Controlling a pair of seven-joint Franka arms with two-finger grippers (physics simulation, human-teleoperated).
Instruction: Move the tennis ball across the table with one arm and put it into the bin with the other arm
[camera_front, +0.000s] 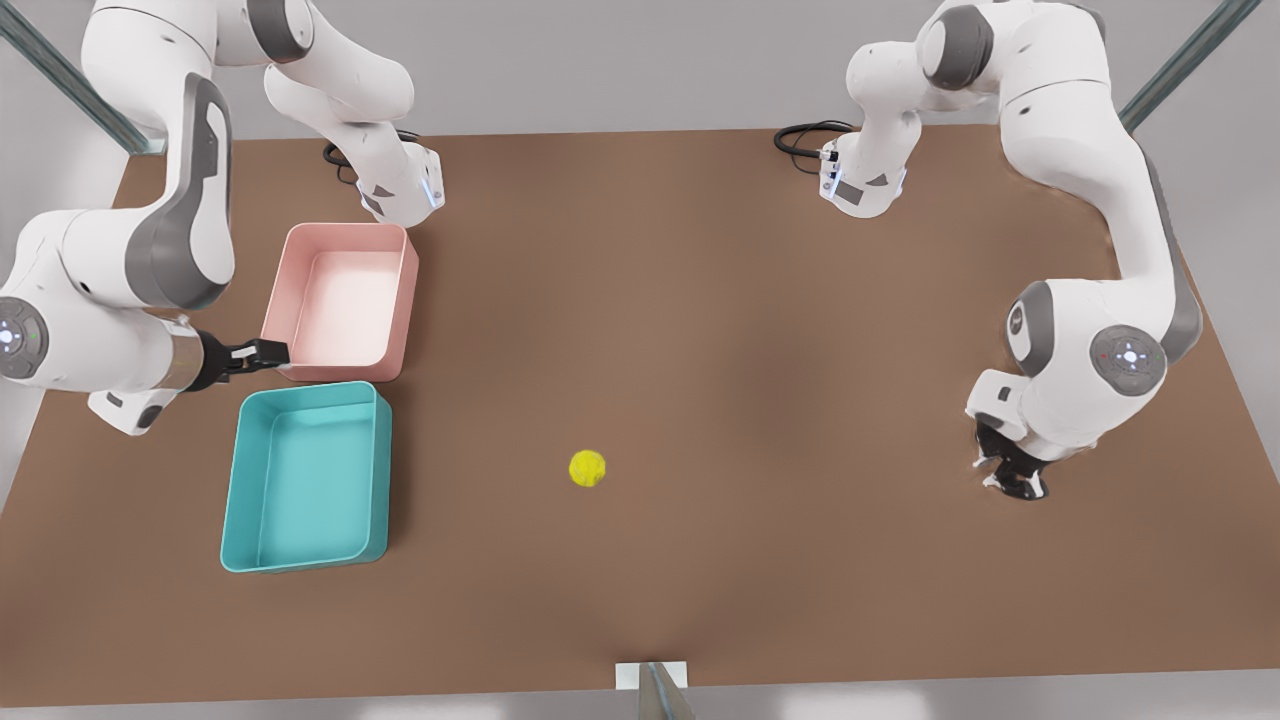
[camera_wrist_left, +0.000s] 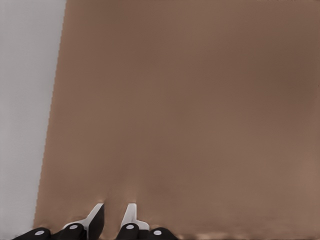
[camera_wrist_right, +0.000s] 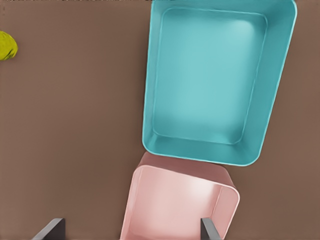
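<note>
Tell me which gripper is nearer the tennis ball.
Right. The right gripper hovers over the pink tub beside the bin; the left gripper is farther from the tennis ball, near the table edge.

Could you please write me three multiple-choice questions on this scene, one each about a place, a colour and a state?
1. Where is the tennis ball? A in a tub; B on the bare table; C in a gripper.
2. What colour is the bin beside the pink tub? A teal; B red; C white.
3. How is the right gripper, by the tubs? A shut on the ball; B shut on a tub wall; C open, empty.
Answers: 1 B, it lies apart from both tubs; 2 A, its walls are teal; 3 C, its fingers stand wide apart. The left gripper waits at the front view's right.
</note>
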